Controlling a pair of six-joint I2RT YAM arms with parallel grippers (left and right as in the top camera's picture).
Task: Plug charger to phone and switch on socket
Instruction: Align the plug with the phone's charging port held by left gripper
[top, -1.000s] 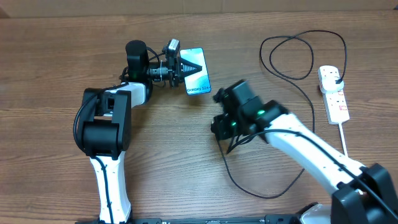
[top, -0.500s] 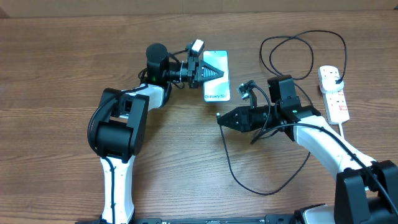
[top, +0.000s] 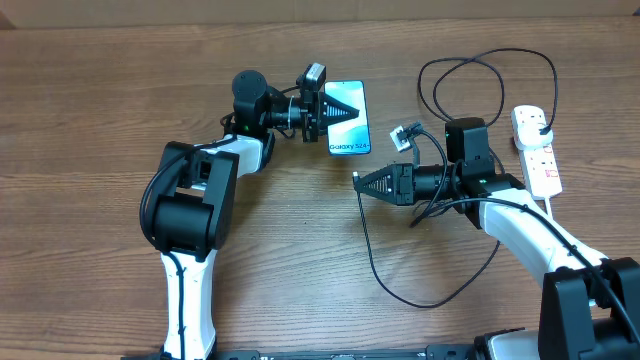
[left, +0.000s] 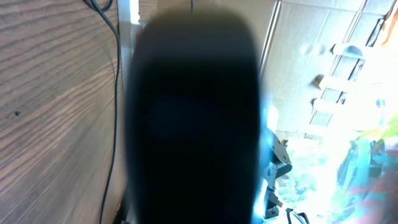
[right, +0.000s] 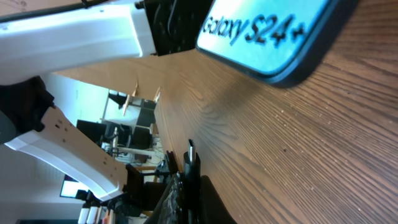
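The phone (top: 347, 118) has a light-blue screen with "Galaxy S24" text and is held up in the air over the table's far middle. My left gripper (top: 328, 113) is shut on its left edge; the left wrist view shows it only as a dark blur (left: 193, 118). My right gripper (top: 362, 182) is shut on the charger's small black connector (right: 191, 163), tip pointing at the phone's lower end (right: 273, 37), a short gap below it. The black charger cable (top: 400, 290) loops over the table to a plug in the white socket strip (top: 537, 152) at the far right.
The socket strip's thick white cord (top: 553, 222) runs toward the front right edge. A black cable loop (top: 480, 90) lies behind my right arm. Bare wood lies left of my left arm.
My right gripper has turned to point left and moved closer to the phone with the connector. My left gripper shifted the phone slightly.
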